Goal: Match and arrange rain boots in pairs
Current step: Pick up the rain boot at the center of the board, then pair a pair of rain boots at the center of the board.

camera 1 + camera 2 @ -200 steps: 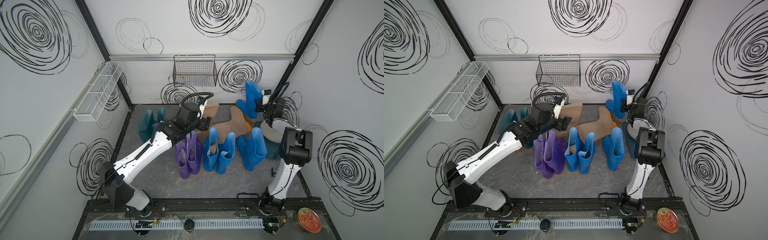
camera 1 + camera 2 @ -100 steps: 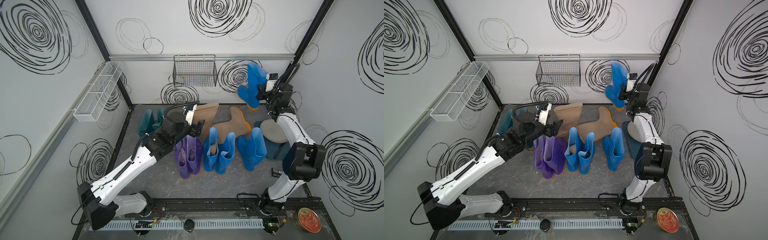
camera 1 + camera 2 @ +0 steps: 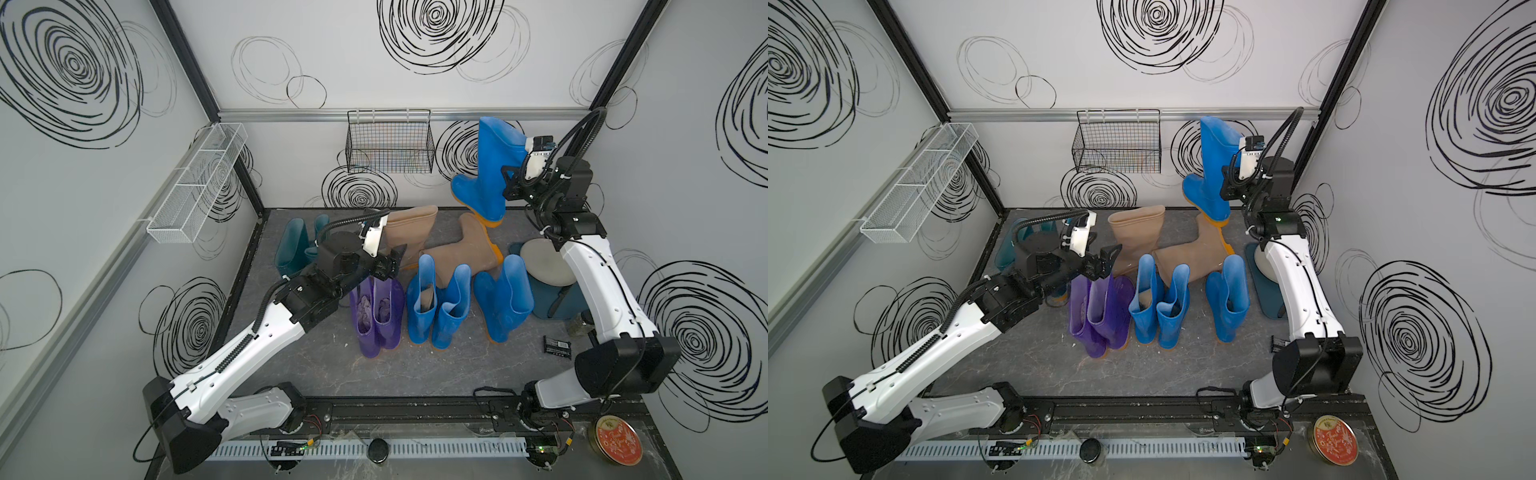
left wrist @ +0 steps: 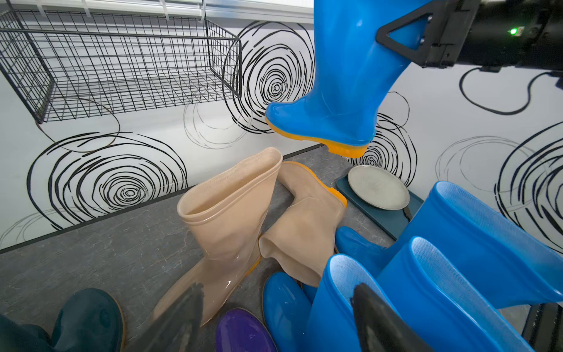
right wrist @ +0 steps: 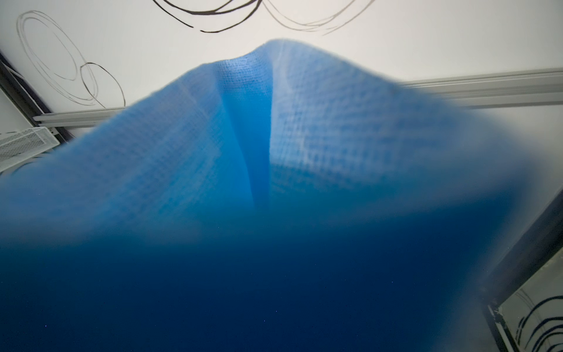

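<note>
We are pairing the blues: our right hand (image 3: pixel 510 183) is gripping a blue boot (image 3: pixel 486 166) by its shaft, aloft at upper right of the frame, our left hand (image 3: pixel 392 262) is hanging released by the tan boots (image 3: pixel 415 232), and the next move, we are judging, is calling for standing it beside the lone blue boot (image 3: pixel 505 299) at centre right.

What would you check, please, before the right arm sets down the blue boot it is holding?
1. Right gripper shut on the lifted blue boot: ok.
2. Its sole hangs clear of the lying tan boot: ok.
3. Single blue boot stands upright on the floor: ok.
4. Room beside it, between the blue pair and the tray: cannot tell.
5. Left gripper open, empty, near the purple boots: ok.
</note>
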